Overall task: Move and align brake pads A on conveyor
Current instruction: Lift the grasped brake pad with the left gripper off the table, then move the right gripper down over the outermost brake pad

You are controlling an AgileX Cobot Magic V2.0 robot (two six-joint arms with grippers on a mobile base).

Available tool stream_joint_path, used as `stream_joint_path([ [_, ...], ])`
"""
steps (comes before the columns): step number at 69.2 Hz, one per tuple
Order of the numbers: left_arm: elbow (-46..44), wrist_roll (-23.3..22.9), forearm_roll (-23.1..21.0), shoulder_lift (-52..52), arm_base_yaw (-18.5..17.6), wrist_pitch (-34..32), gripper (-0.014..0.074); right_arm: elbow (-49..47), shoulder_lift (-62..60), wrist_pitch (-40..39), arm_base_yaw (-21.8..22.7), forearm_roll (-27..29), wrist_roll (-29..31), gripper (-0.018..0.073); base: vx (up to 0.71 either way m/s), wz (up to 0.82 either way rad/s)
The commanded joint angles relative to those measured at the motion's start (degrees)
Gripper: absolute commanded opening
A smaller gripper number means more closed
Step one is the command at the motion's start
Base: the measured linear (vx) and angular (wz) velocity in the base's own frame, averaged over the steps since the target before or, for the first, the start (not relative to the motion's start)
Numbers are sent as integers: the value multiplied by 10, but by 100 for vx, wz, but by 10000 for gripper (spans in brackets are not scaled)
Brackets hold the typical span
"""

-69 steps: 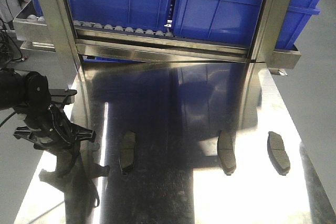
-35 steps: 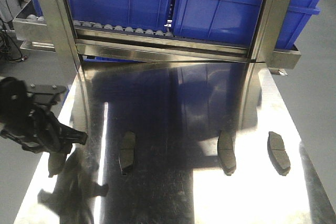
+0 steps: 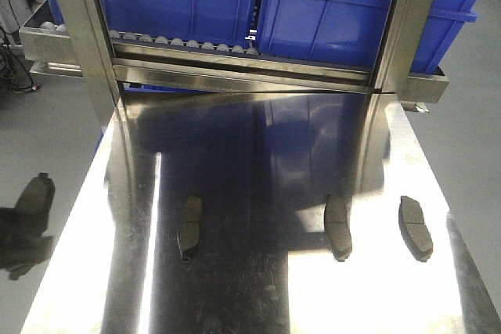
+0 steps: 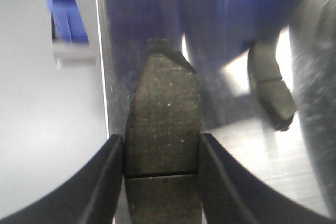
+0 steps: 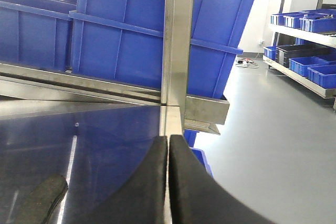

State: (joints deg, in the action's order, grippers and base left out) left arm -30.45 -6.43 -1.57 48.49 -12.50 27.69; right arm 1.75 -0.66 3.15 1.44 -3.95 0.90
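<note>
1. The left tool grips 1 flat, dark grey, oblong brake pad by its long edges between 2 black fingers
2. A 2nd dark grey pad lies on the shiny steel worktop, ahead and to the right of that tool
3. The right tool is closed on nothing, fingers touching; a 3rd pad lies on the worktop at its lower left

A shiny steel tabletop mirrors the blue bins sitting on the steel roller rack behind it. Smooth grey floor lies all around (glossy under bright light), with shelving holding more bins farther off.
</note>
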Motion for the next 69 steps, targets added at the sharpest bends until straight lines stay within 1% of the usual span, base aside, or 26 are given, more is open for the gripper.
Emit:
stream_joint_path([
  [1,20,-1,0,-90,-3,-64,-7,2,-9,-43,-1,-3,0,-10,0,0],
  [7,47,0,2,-161,-3,-67,-6,2,-9,-43,-1,-3,0,-10,0,0],
  [13,65,0,16,-223,-3,-62,-6,2,-9,-43,-1,-3,0,-10,0,0],
  [20,79,0,30,-273,-3,-59,-6,2,-9,-43,-1,-3,0,-10,0,0],
  [29,80,-1,29,-319,-3,-54,-6,2,-9,-43,-1,-3,0,-10,0,0],
  [38,80,-1,29,-341,-3,-53,-6,2,-9,-43,-1,-3,0,-10,0,0],
  [69,80,-1,29,-341,-3,-50,-6,2,-8,-43,-1,-3,0,-10,0,0],
])
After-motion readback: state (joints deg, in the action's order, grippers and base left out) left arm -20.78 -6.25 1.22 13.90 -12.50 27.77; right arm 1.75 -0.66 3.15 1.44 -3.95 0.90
